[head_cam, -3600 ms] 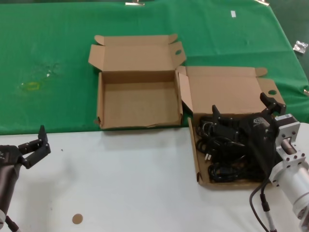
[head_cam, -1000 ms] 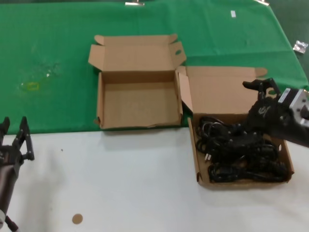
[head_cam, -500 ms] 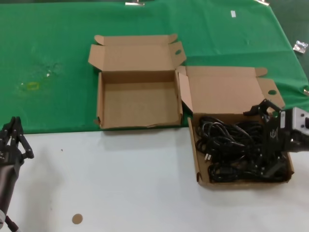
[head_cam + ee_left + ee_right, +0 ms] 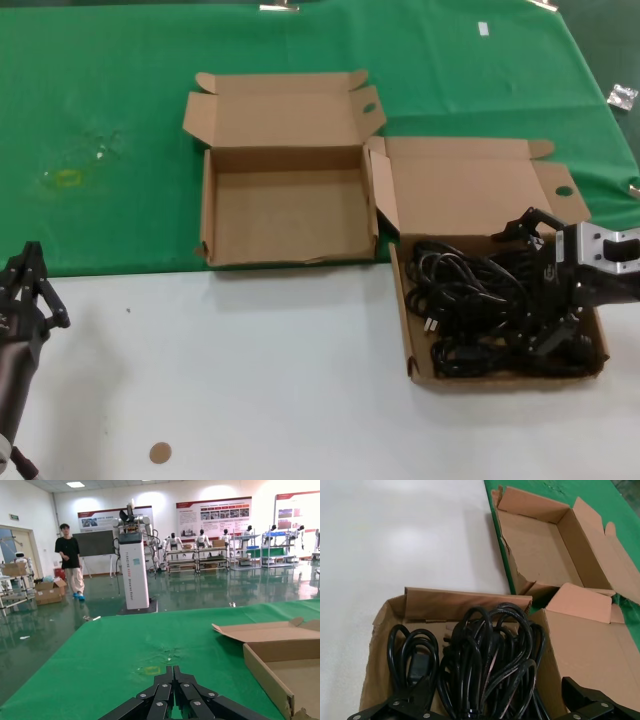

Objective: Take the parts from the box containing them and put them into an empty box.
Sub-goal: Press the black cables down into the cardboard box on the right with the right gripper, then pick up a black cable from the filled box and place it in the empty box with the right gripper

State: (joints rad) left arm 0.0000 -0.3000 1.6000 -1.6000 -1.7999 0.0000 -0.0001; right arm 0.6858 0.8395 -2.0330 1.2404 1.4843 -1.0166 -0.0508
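The tabletop (image 4: 250, 380) is white along its near part, and a green cloth (image 4: 120, 120) covers its far part. Two open cardboard boxes lie where cloth and white surface meet, side by side and touching at their neighbouring corners.

The empty box (image 4: 287, 215) is the left one, lying wholly on the green cloth with its lid folded back on the far side; its wide tray holds nothing, and its near rim is a little ragged (image 4: 540, 545). The box containing the parts (image 4: 405, 320) lies to its right and nearer, its tray reaching onto the white surface, its lid also folded back, with a round hole near the lid's right corner.

The parts (image 4: 480, 310) are black coiled power cables, bundled in loops and piled together, filling that tray from wall to wall (image 4: 485, 665).

The right end effector (image 4: 550, 290) is low over the right side of this tray, down among the cables; in the right wrist view its two fingers (image 4: 407, 702) stand wide apart on either side of the cable loops, gripping nothing.

The left end effector (image 4: 30, 290) waits at the near left edge of the tabletop, well apart from both boxes, its fingers drawn narrow together with nothing between them (image 4: 172, 692).

A small brown disc (image 4: 160, 453) lies on the white surface near the left front.
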